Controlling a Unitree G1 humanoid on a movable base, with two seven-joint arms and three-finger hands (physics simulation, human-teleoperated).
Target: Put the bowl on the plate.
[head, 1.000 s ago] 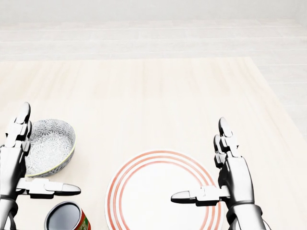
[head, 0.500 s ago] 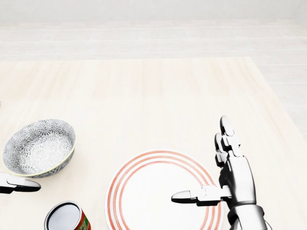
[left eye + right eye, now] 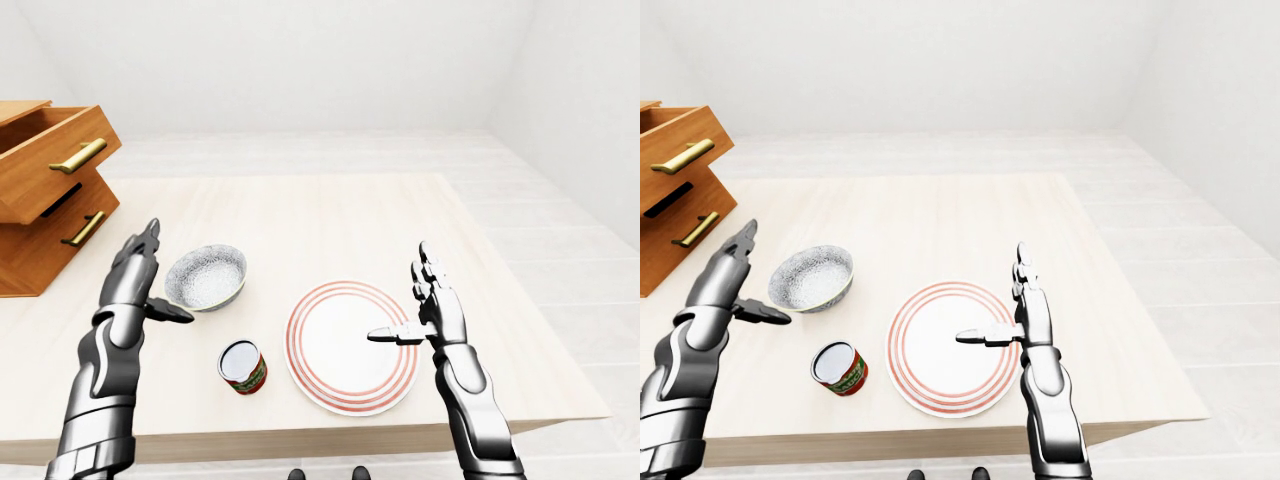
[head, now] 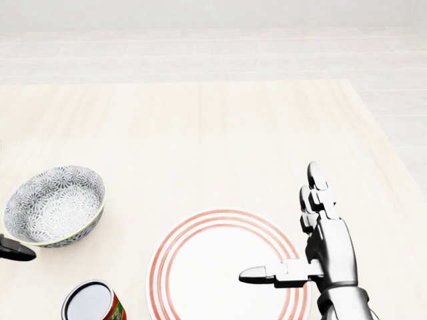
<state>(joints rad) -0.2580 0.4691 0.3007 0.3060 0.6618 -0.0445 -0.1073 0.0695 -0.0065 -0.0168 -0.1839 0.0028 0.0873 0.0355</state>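
Note:
A grey patterned bowl sits upright on the wooden table, left of a white plate with red rings. My left hand is open just left of the bowl, thumb pointing at its wall, apart from it; in the head view only its thumb tip shows at the left edge. Over the plate's right rim my right hand is open, fingers straight up and thumb stretched across the plate. Nothing is held.
A red-labelled can stands below the bowl, left of the plate. A wooden drawer unit with brass handles stands at the table's left, its top drawer pulled out. The table's right edge runs close past my right hand.
My left hand has drawn away leftward from the bowl, almost out of the head view. The right hand, bowl, plate and can have stayed put.

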